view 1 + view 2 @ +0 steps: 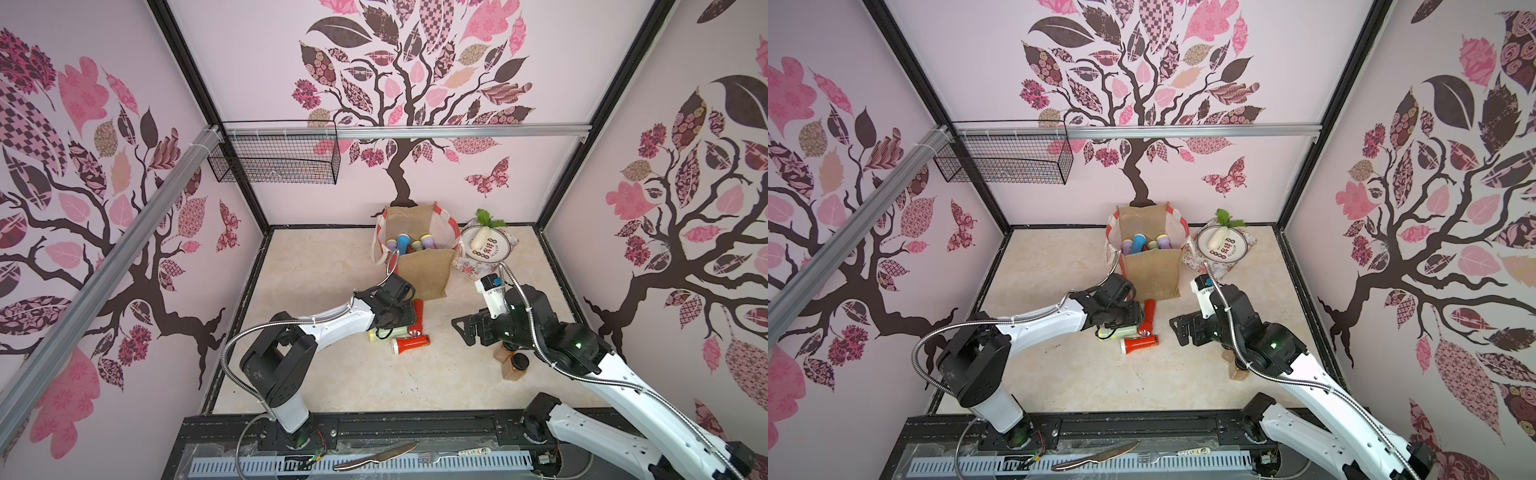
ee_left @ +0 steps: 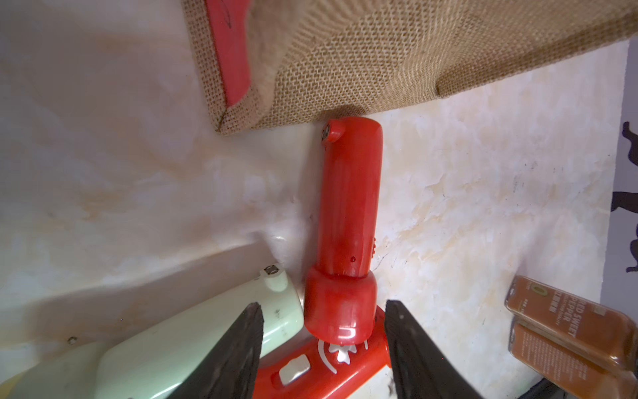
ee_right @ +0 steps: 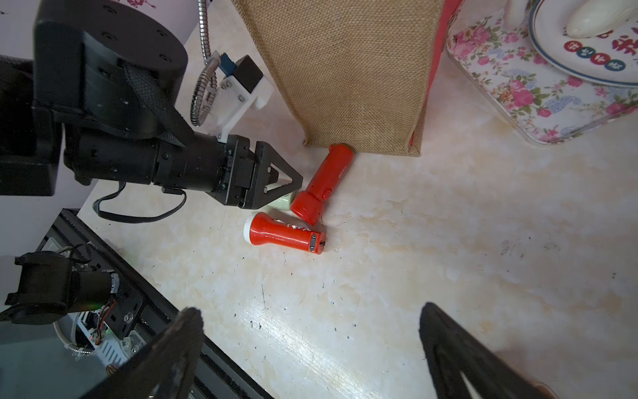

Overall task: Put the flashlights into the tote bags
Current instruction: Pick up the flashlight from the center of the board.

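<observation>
**A:** Knife (image 1: 376, 455) and fork (image 1: 451, 455) lie on the front ledge (image 1: 415, 429), closest to the lens in both top views. What's on the table (image 1: 332, 374) beyond?

**B:** Three flashlights (image 1: 1140, 343) huddle just before the bag (image 1: 424, 272). One red flashlight (image 2: 348, 207) lies with its tail touching the foot of the burlap and its head toward the left gripper (image 2: 322, 304).

**A:** Is that claw pinching it?

**B:** No. Its fingers (image 2: 238, 352) stand apart, one on each side of the red head. The left wrist view shows a narrow gap on both sides.

**A:** And the other two?

**B:** A green flashlight (image 2: 193, 349) lies beside the red head, partly under one finger. A second red flashlight (image 3: 284, 235) lies crosswise right at that head. I cannot tell whether they touch.

**A:** Anything in the bag?

**B:** Several stand inside, heads up. A blue flashlight (image 1: 402, 243) stands among lilac ones (image 1: 427, 241).

**A:** What about the right arm?

**B:** The right gripper (image 3: 310, 308) hovers over bare table, near the huddle but clear of it. Its fingers are spread wide with nothing between them. Two brown jars (image 1: 515, 368) sit by that arm. To the right of the bag, a plate (image 1: 500, 241) holding a white radish (image 1: 480, 240) rests on a floral tray (image 1: 467, 266).
</observation>
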### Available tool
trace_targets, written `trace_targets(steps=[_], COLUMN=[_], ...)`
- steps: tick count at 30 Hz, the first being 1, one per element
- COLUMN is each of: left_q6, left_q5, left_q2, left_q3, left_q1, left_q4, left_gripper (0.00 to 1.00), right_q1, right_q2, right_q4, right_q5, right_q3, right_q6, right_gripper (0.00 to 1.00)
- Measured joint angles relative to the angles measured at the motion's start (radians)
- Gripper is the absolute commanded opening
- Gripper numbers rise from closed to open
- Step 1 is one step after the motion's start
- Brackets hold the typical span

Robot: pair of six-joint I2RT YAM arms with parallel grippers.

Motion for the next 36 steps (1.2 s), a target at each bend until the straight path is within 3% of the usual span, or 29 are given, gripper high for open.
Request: trace_targets(steps=[25,36], left_q6=[0.074,0.098], left_q5=[-0.159,-0.185], left_q2=[0.302,0.328], left_q3=[0.266,0.283], left_q1=[-0.045,-0.048], left_q4=[-0.075,-0.106], left_gripper=[0.56,0.39], right_q1=[-0.006,-0.006], right_q2=[-0.053,-0.057], right_q4=[-0.017,-0.026], right_q5=[0.035,0.059], right_q3=[-0.032,-0.031], right_q6=[0.004,0.002], right_gripper=[1.00,1.00])
